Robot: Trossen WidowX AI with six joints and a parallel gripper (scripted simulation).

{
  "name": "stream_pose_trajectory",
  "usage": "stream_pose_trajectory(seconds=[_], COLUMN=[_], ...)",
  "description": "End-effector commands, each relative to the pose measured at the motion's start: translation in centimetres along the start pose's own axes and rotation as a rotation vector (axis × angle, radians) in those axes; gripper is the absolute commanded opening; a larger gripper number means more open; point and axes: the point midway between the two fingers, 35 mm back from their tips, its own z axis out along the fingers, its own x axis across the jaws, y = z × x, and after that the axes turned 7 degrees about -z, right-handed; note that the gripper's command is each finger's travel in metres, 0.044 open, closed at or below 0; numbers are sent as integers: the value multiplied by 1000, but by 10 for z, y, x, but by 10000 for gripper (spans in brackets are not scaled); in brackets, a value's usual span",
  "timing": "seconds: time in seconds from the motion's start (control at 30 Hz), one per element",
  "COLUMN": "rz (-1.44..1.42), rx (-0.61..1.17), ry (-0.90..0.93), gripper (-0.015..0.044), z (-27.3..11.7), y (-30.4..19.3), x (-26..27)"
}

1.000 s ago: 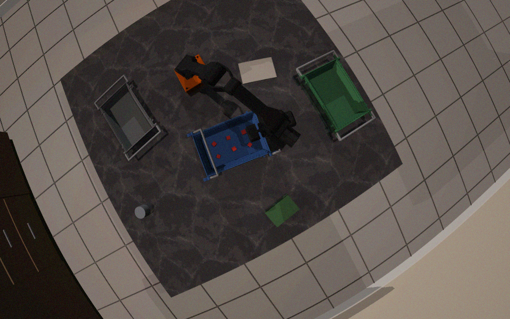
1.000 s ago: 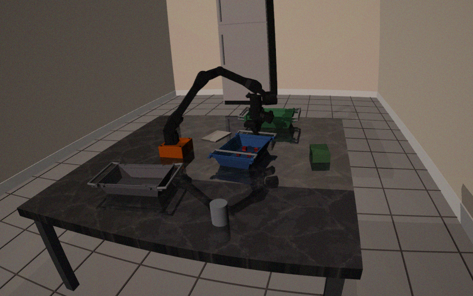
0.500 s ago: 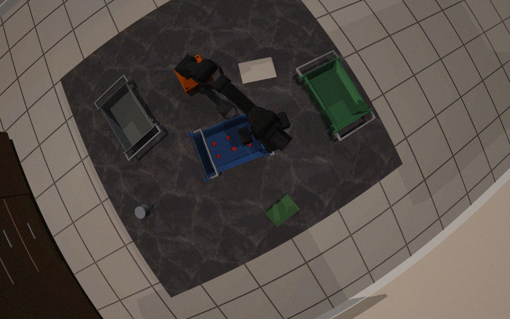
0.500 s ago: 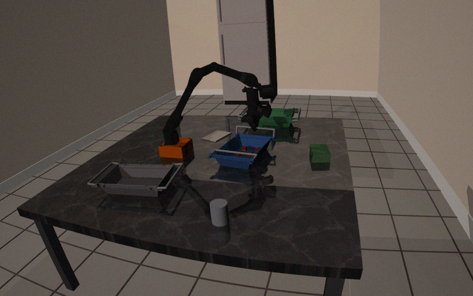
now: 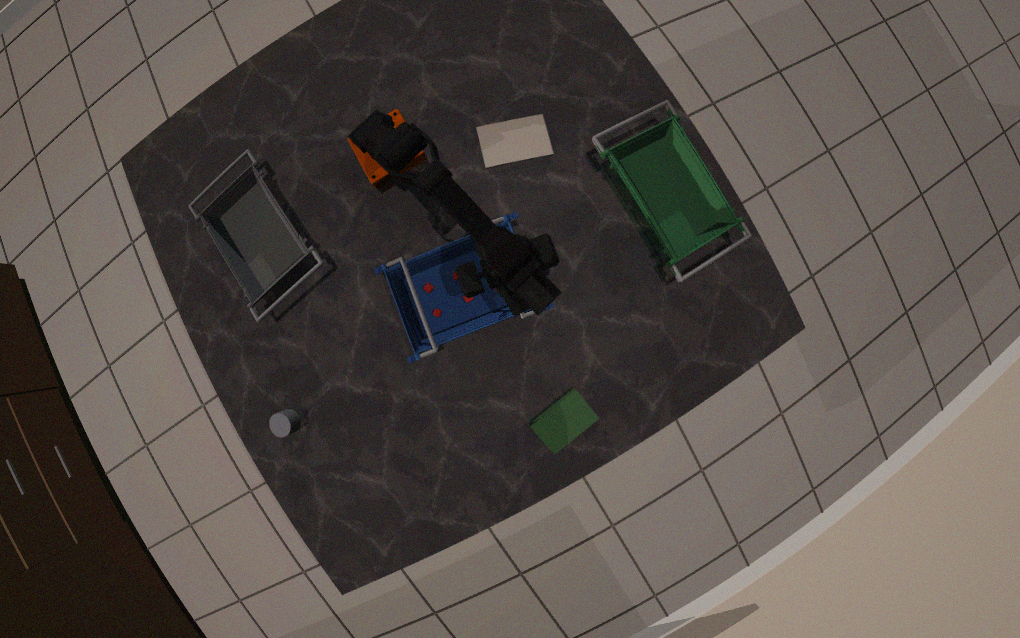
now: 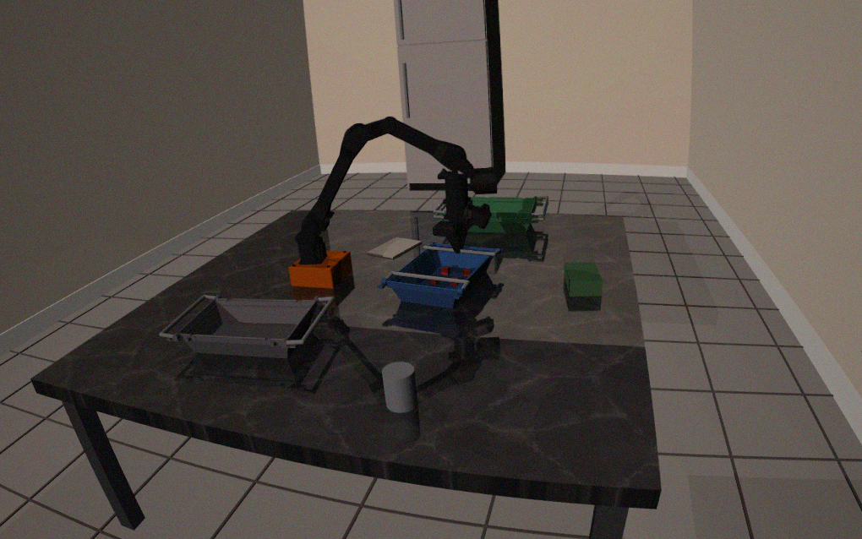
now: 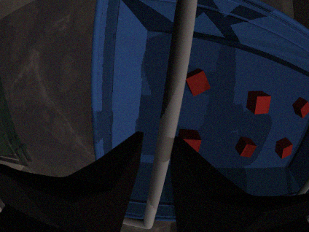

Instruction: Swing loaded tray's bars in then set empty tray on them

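The loaded blue tray (image 5: 456,321) (image 6: 419,292) (image 7: 127,73) stands on the table with several red blocks (image 5: 428,288) (image 6: 466,272) (image 7: 263,103) inside. One bar (image 5: 419,308) (image 6: 428,278) lies across its top near one end. The other bar (image 6: 477,252) (image 7: 175,98) is also over the tray's inside, near the opposite end; the arm hides much of it in the top view. My gripper (image 6: 457,248) (image 7: 157,141) is slightly open, a finger on each side of this bar, with gaps visible. An empty grey tray (image 5: 259,233) (image 6: 235,346) and an empty green tray (image 5: 669,195) (image 6: 502,206) stand apart, bars out.
A green block (image 5: 564,421) (image 6: 582,280), a grey cylinder (image 5: 282,423) (image 6: 399,387) and a flat beige slab (image 5: 515,140) (image 6: 395,247) are on the table. The orange arm base (image 5: 367,161) (image 6: 318,273) stands between the grey tray and the slab.
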Motion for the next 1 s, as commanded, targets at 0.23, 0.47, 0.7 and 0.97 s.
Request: stream_pose_trajectory(seconds=[0.23,0.47,0.7,0.97], rz=[-6,-6,-6,-6], rx=[-8,-8,-8,-8], ry=[3,3,3,3], gripper=[88,88,88,88], z=[-32,-32,-32,-32], y=[3,3,3,3], x=[3,3,3,3])
